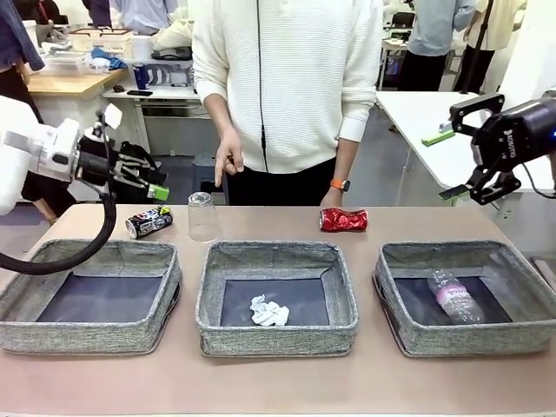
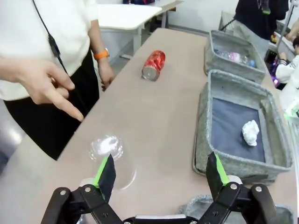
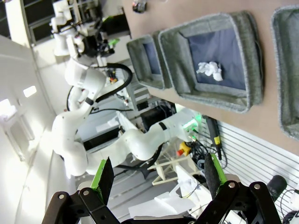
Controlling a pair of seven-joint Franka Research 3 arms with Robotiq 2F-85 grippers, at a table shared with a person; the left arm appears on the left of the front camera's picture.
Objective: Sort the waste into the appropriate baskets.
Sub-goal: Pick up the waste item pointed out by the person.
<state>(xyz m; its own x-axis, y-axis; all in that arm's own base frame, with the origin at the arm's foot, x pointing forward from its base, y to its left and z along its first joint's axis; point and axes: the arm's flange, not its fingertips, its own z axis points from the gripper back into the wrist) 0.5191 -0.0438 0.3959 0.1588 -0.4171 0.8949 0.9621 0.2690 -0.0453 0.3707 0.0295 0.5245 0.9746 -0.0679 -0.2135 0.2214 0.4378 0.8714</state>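
Three grey baskets stand in a row: left (image 1: 95, 334), middle (image 1: 276, 337), right (image 1: 473, 340). A crumpled paper wad (image 1: 268, 312) lies in the middle one and a clear pink-labelled bottle (image 1: 453, 295) in the right one. Behind them on the table are a dark printed can (image 1: 148, 222), an upturned clear cup (image 1: 202, 216) and a crushed red can (image 1: 343, 220). My left gripper (image 1: 149, 176) hangs open above the dark can; its wrist view has the cup (image 2: 108, 149) just ahead of the left gripper (image 2: 161, 172). My right gripper (image 1: 446, 165) is open, high at the right.
A person in a white sweater stands at the far edge, one hand (image 1: 229, 159) hanging above the cup and the other beside the red can. The table's front strip before the baskets is bare. A white table (image 1: 434, 113) stands behind at the right.
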